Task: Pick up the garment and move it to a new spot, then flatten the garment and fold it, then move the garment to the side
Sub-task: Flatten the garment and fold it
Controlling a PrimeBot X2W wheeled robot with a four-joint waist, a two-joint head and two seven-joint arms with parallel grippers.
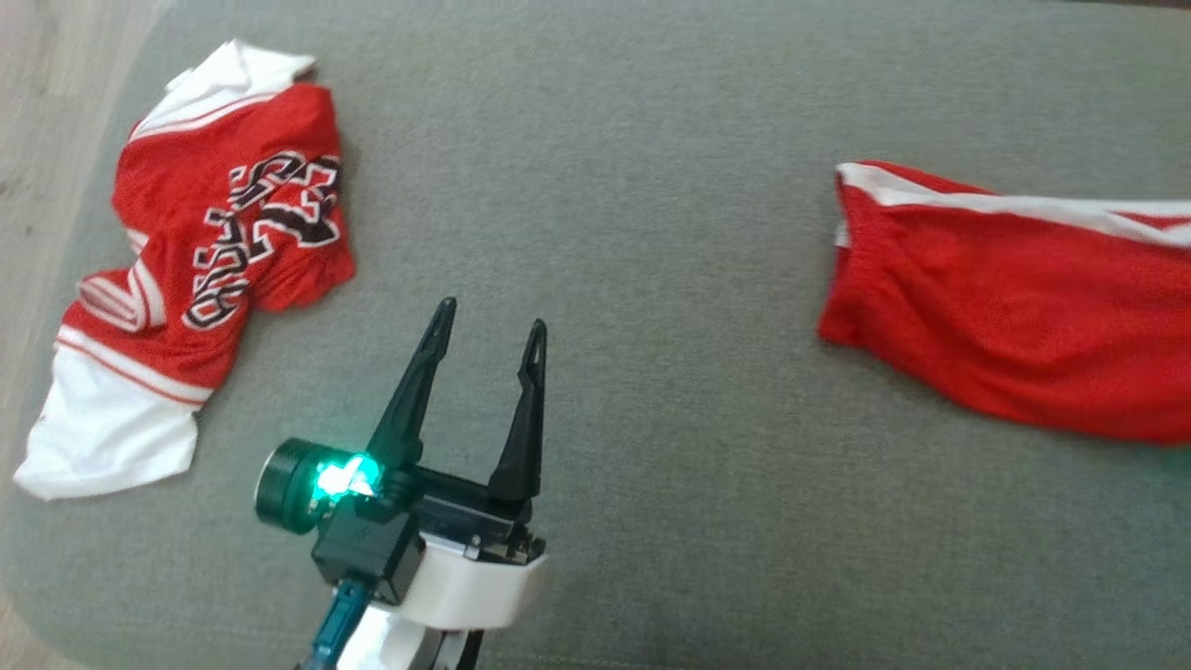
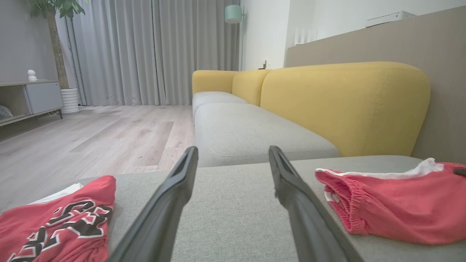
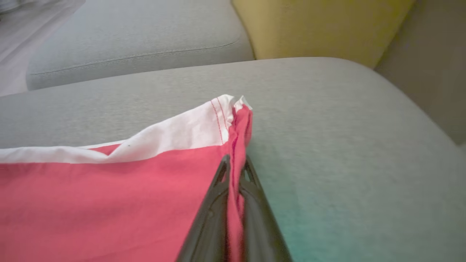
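The garment, red shorts with white trim (image 1: 1014,307), lies rumpled at the right of the grey cushion (image 1: 651,186). In the right wrist view my right gripper (image 3: 233,162) is shut on the shorts' red side edge (image 3: 109,203), just below a white-trimmed corner; fabric is pinched between the two fingers. My left gripper (image 1: 491,316) stands open over bare cushion in the lower middle, between the shorts and a jersey, holding nothing. In the left wrist view its fingers (image 2: 233,151) spread wide, and the shorts (image 2: 393,207) lie to the right.
A crumpled red and white jersey with black lettering (image 1: 223,251) lies at the cushion's left end, near the edge above the wooden floor (image 1: 37,93). A yellow sofa back (image 2: 342,105) rises beyond the cushion. The jersey (image 2: 54,225) is at the left wrist view's lower left.
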